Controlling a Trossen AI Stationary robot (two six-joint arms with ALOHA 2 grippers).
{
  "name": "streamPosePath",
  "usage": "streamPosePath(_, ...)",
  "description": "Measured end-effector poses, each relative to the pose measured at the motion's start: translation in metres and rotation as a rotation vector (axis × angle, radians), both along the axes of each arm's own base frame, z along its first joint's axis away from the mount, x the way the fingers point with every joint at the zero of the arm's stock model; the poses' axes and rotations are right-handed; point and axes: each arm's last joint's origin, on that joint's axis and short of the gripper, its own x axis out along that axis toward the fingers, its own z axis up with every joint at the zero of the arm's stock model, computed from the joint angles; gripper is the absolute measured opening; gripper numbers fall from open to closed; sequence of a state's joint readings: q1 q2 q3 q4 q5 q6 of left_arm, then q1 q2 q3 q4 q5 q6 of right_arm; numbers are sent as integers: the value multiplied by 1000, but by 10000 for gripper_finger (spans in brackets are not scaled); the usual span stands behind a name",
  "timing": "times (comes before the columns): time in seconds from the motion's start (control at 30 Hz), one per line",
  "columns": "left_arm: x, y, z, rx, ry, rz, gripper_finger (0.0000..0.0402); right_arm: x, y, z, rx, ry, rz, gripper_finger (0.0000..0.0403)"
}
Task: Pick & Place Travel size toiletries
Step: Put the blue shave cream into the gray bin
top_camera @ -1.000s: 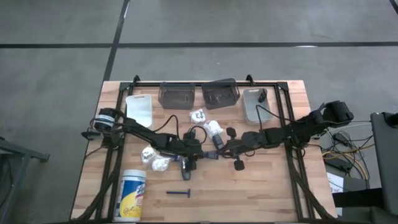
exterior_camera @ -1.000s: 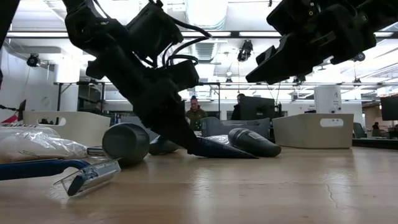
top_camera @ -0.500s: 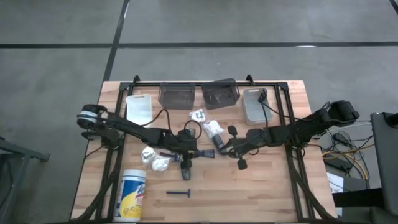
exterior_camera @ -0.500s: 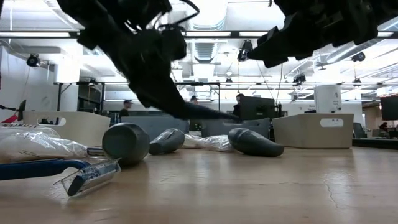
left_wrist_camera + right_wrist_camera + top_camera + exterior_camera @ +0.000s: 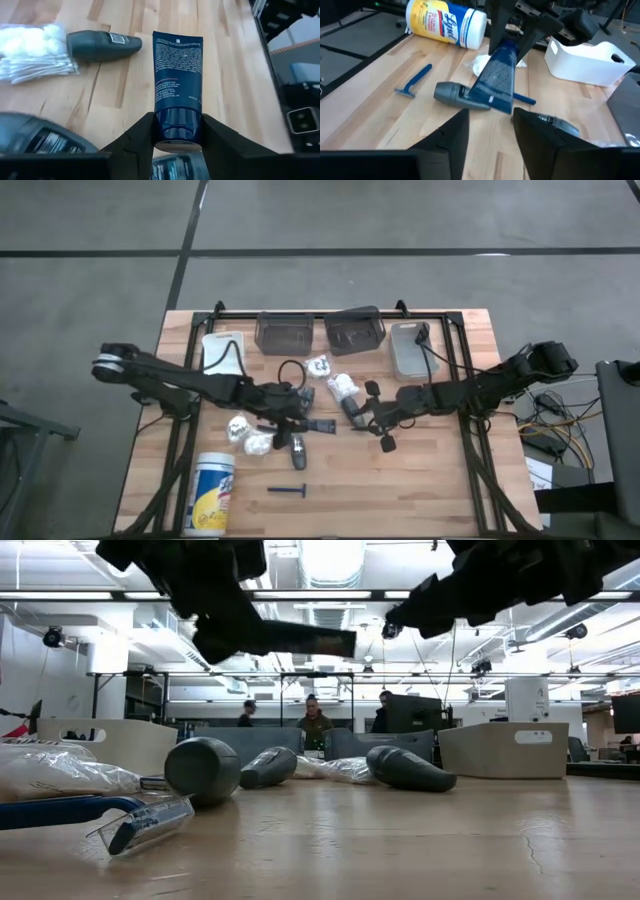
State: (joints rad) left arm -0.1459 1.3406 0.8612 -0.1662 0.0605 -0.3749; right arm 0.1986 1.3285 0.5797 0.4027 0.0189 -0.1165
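Left pincer [image 5: 172,131] pinches dark blue tube

Right pincer [image 5: 490,127] hangs spread. Dark blue tube [image 5: 177,75] is held above the wooden table [image 5: 440,480]; grey tubes [image 5: 408,769], a blue razor [image 5: 140,825] lie there. Beyond, bins [image 5: 505,748], people, ceiling lights.

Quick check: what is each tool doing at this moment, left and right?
Left tool: shut on the dark blue tube, lifted above the table.
Right tool: open, holding nothing, close to the tube's flat end.
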Motion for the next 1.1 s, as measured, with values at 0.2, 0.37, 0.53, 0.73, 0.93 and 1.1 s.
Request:
streamPosePath(0.2, -12, 1, 17, -77, -34, 21, 141, 4, 1, 8, -99, -46, 37, 197)
streamPosePath(0.37, -19, 1, 27, -184, -48, 16, 140, 12, 2, 10, -262, -129, 88, 210)
streamPosePath(0.53, -23, 1, 33, -241, -56, 32, 140, 23, 4, 13, -353, -267, 91, 203)
streamPosePath(0.73, -22, 2, 46, -265, -174, 21, 140, 42, 8, 11, -406, -284, 102, 187)
streamPosePath(0.93, -25, 3, 51, -285, -194, 28, 140, 60, 11, 17, -413, -297, 95, 169)
streamPosePath(1.1, -28, 4, 53, -287, -199, 33, 140, 56, 11, 27, -416, -297, 97, 137)
